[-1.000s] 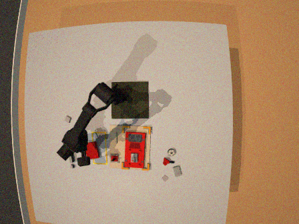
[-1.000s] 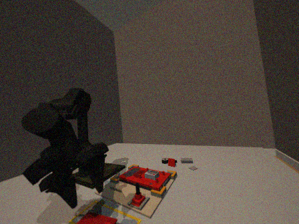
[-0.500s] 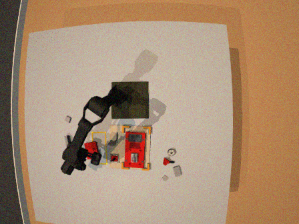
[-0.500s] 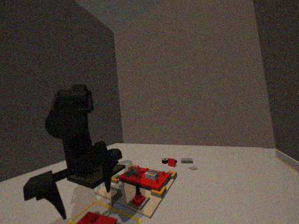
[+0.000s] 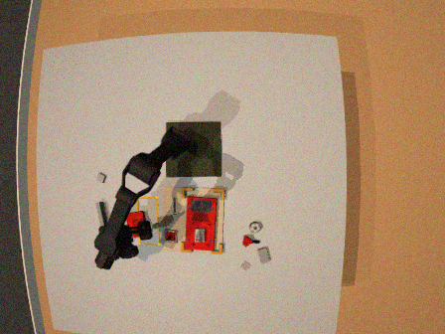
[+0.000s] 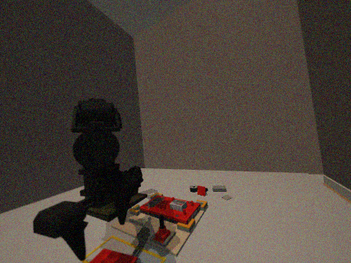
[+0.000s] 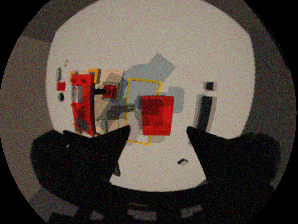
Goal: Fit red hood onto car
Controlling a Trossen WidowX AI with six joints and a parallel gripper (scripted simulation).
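Observation:
The red hood (image 5: pixel 135 219) (image 6: pixel 111 257) (image 7: pixel 158 116) lies on the table, overlapping the yellow outline's edge; the arm partly covers it in the top view. My gripper (image 5: pixel 133 240) (image 6: pixel 103 240) (image 7: pixel 158 128) is open and empty above the table beside the hood. In the wrist view the hood shows between and beyond the spread fingertips, with no contact visible. The red chassis (image 5: pixel 211 234) (image 6: pixel 170 211) (image 7: pixel 87 107) sits in the jig with the grey engine block (image 5: pixel 200 235) (image 6: pixel 178 205) on its deck. The pegs and the hood's corner holes are too small to make out clearly.
A small red part (image 5: pixel 171 236) (image 6: pixel 162 235) with an upright post stands beside the chassis. A dark bar (image 5: pixel 101 214) (image 7: pixel 204 112) lies beyond the hood. A wheel (image 5: pixel 255 225), a red piece (image 5: pixel 246 241) and a grey block (image 5: pixel 264 254) lie past the jig.

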